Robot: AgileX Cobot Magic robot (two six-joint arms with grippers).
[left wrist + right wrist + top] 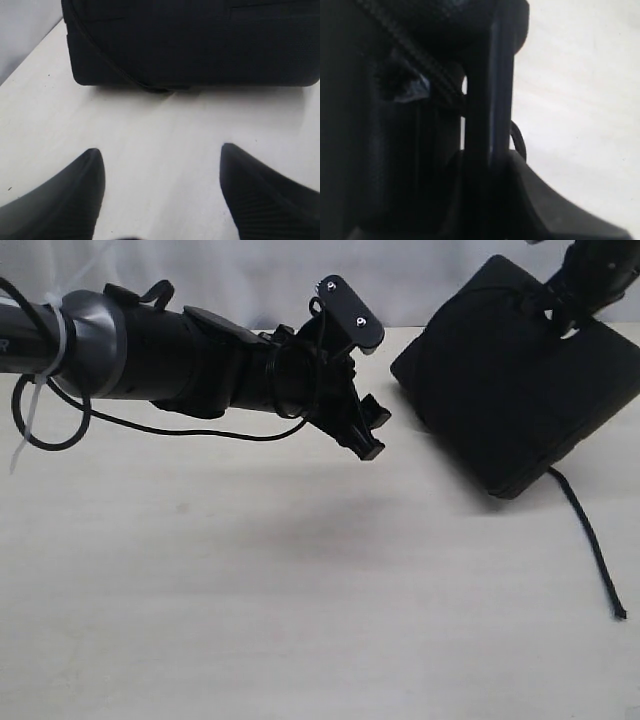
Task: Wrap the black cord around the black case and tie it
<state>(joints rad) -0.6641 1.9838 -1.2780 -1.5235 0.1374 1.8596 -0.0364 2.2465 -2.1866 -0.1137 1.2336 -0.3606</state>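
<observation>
Pale wood-grain table [300, 620] carries everything, with a light wall behind. Left pincer [162, 192] hovers above the table with its fingers spread wide and nothing between them; the black case [500, 400] lies straight ahead of it, apart from the fingertips, with one long side turned toward it. Right pincer [568, 312] sits at the case's far upper edge, gripping it. Black cord [590, 540] crosses the case's corner diagonally on the side facing the left pincer, comes out from beneath the case and trails loose over the table, its free end well apart from both pincers
</observation>
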